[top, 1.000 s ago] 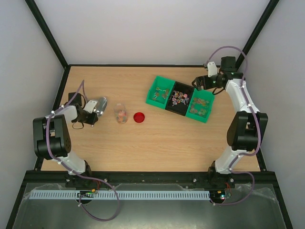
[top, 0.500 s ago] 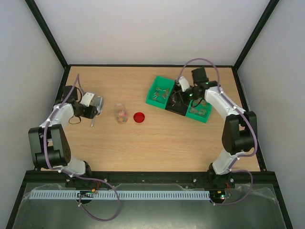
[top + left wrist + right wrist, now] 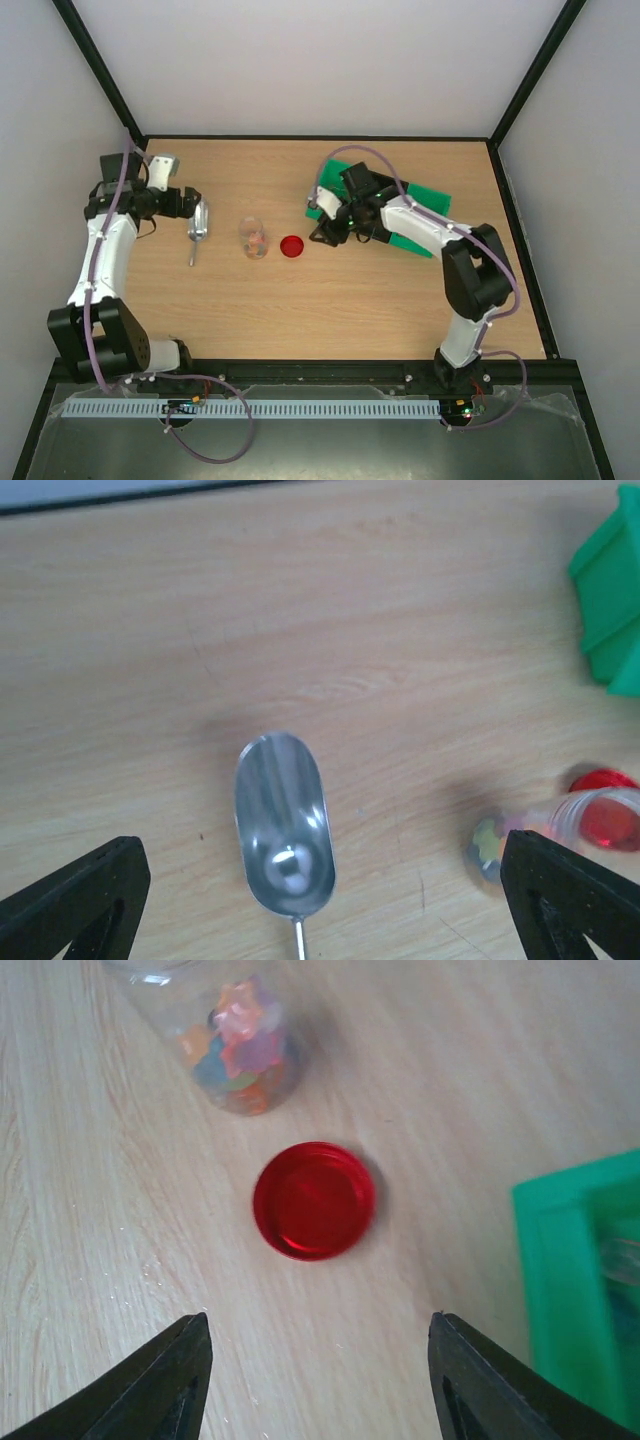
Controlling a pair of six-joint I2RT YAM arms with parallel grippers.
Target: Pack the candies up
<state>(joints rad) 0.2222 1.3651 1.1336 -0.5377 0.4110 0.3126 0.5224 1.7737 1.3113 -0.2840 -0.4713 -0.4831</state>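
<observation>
The candies [image 3: 240, 1045] show as a colourful heap at the bottom of a clear jar [image 3: 254, 238] in mid-table. More candies in the bins are hidden under my right arm. A silver scoop [image 3: 283, 825] lies free on the wood left of the jar. My left gripper [image 3: 320, 845] hovers over the scoop, open wide, touching nothing. A red round lid [image 3: 314, 1200] lies flat just right of the jar. My right gripper [image 3: 318, 1320] hangs above the table just short of the lid, open and holding nothing.
Green bins [image 3: 428, 205] sit at the back right, largely covered by my right arm; one bin's edge [image 3: 560, 1280] is close to the right finger. Another green corner [image 3: 612, 600] shows in the left wrist view. Black frame rails border the table.
My left gripper opened, released the scoop and rose above it. My right arm swung left from the bins to the red lid, its jaws narrowing somewhat.
</observation>
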